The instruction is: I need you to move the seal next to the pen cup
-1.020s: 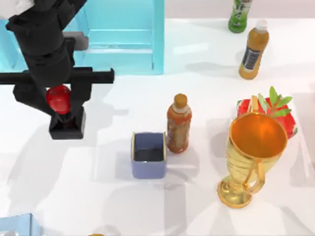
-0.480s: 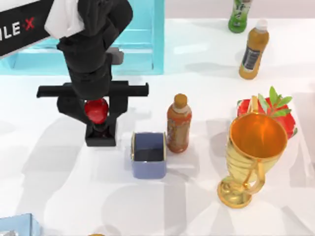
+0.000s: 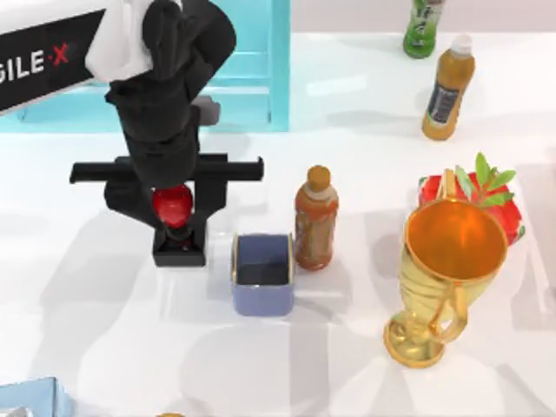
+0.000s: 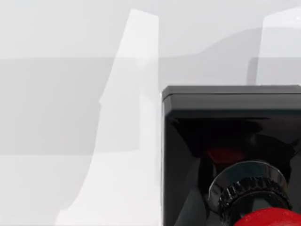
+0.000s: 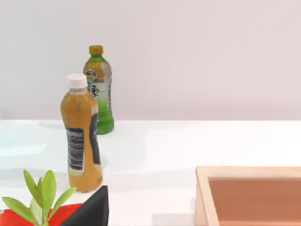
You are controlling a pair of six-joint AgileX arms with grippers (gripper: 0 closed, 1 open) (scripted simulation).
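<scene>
The seal, a glossy red ball knob (image 3: pixel 172 204) on a black square base (image 3: pixel 180 248), hangs upright in my left gripper (image 3: pixel 173 207), whose fingers are shut on the knob. It is just left of the pen cup (image 3: pixel 262 274), a square periwinkle cup with a gold rim, with a narrow gap between them. The left wrist view looks down on the seal's black base (image 4: pixel 230 136) and red knob (image 4: pixel 270 219) close over the white table. I cannot tell whether the base touches the table. A dark piece of my right gripper (image 5: pixel 91 209) shows in the right wrist view.
A brown bottle (image 3: pixel 315 217) stands right against the cup's right side. Further right are a golden trophy (image 3: pixel 447 278) and a red strawberry-like thing (image 3: pixel 476 195). A clear blue bin (image 3: pixel 226 69) is behind my left arm. An orange bottle (image 3: pixel 447 87) and a green bottle (image 3: pixel 423 26) stand at the back right.
My left gripper carried the seal to the right, from the left part of the table to just beside the pen cup. Over the last half second it barely moved.
</scene>
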